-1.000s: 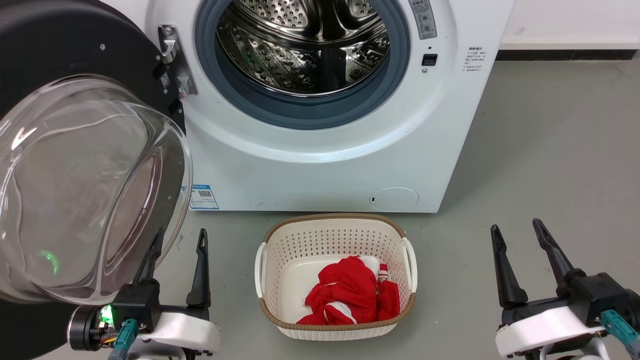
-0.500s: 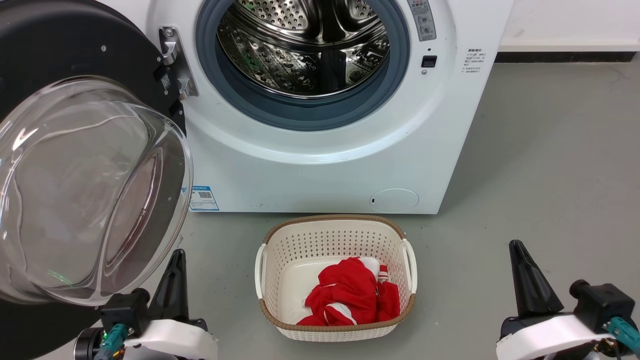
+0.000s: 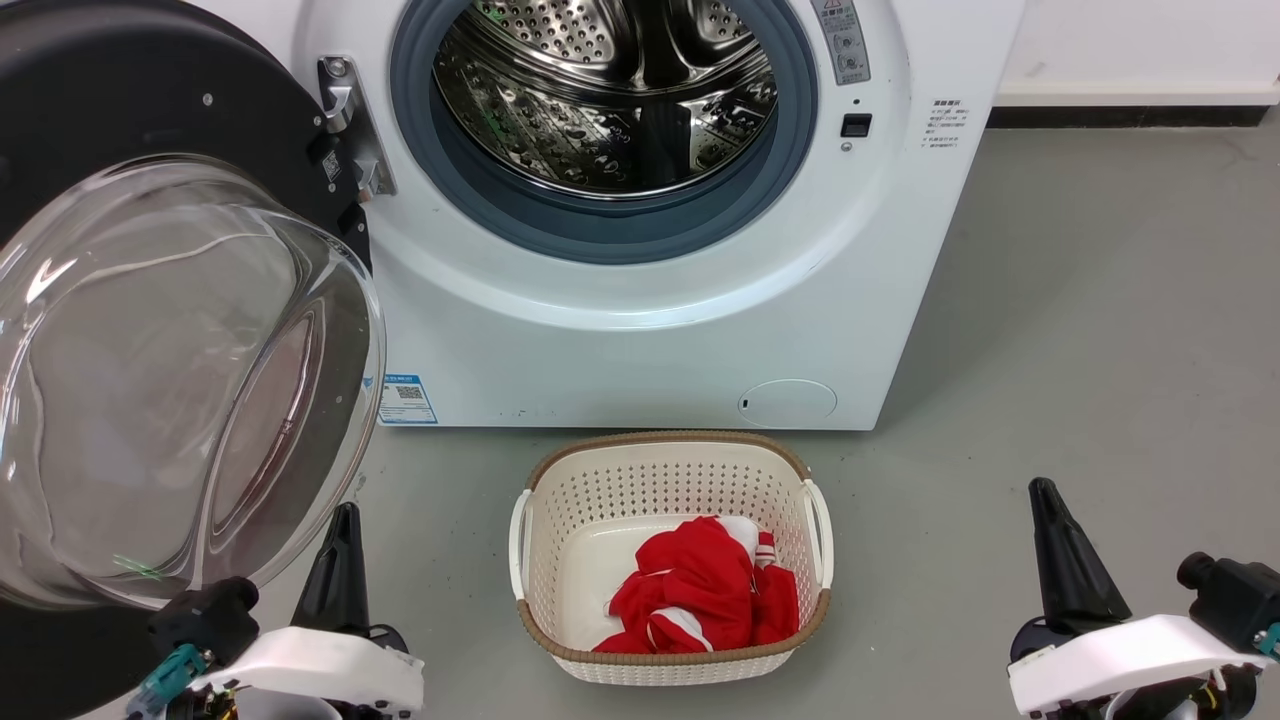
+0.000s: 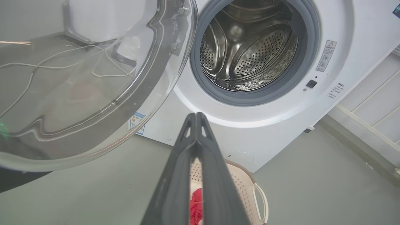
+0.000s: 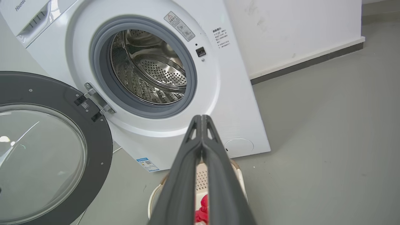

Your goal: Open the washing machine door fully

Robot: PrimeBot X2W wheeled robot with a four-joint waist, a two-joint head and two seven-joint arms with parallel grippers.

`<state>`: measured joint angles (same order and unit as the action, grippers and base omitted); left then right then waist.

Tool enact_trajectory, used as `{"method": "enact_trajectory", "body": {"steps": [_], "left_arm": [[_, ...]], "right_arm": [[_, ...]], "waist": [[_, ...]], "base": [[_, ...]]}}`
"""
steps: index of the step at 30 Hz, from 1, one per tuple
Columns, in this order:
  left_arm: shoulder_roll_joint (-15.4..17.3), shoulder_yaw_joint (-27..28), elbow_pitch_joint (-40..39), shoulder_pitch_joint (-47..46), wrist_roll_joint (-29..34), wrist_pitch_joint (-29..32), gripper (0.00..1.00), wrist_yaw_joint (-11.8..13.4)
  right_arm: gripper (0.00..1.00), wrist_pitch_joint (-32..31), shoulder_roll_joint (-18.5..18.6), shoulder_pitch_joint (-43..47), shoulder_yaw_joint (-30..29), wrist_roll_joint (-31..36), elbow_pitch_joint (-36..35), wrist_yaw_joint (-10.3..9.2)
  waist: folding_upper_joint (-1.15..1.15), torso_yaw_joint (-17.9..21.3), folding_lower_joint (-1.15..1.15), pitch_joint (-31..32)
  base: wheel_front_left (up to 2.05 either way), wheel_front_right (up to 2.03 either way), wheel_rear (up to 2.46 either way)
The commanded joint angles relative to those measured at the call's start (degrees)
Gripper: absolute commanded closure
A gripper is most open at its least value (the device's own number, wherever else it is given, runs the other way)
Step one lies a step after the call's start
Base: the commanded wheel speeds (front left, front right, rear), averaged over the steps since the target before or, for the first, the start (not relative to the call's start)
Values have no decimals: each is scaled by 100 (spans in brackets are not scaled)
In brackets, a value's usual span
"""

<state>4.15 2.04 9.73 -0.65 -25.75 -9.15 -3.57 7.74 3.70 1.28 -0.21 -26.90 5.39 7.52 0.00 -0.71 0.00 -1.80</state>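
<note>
Black-rimmed door (image 3: 150, 90) is hanging wide open; I am holding my left pincer (image 4: 196, 116) and right pincer (image 5: 201, 118) closed, empty.

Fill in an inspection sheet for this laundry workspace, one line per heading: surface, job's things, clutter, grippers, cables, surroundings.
Surface: grey floor, faint dark specks near the washing machine.
Job's things: washing machine door swung wide open on its hinge at the robot's left; steel drum exposed, nothing seen inside.
Clutter: cream basket before the machine, holding a red garment.
Grippers: left gripper shut, holding nothing; right gripper shut, holding nothing.
Cables: teal plug at the left wrist; thin pale cords seen through the door glass.
Surroundings: white wall with dark skirting.
</note>
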Motion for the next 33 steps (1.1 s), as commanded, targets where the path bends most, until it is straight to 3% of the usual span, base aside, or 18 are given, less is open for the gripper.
{"method": "enact_trajectory", "body": {"steps": [1, 33], "left_arm": [[1, 30, -49, -188, -293, 60, 100, -39], [-48, 203, 141, -363, -2898, 681, 100, -192]], "right_arm": [[100, -32, 57, -168, -7, -312, -39, -1], [100, -480, 119, -417, -110, -2991, 315, -2]], "waist": [[0, 1, 0, 3], [0, 22, 0, 51]], "base": [[0, 0, 0], [0, 0, 0]]}}
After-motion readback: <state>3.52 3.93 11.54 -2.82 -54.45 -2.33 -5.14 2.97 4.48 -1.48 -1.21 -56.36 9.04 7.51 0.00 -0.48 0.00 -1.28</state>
